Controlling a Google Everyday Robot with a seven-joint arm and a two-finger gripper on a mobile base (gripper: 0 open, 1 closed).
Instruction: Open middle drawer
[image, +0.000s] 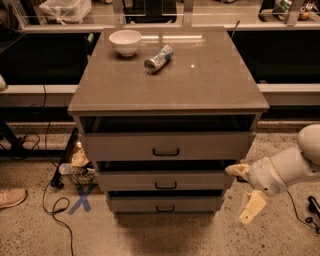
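The middle drawer (200, 180) sits second of three stacked drawers, its black handle (165, 185) centred. We see the hand (245, 189) just beside its right end, fingers (252, 207) spread wide, holding nothing. We should move left, grip the handle squarely, then pull straight out.

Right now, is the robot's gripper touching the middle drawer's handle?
No, the gripper is by the middle drawer's right end, apart from its black handle.

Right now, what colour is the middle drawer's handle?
Black handle, camera view; gripper right of middle drawer.
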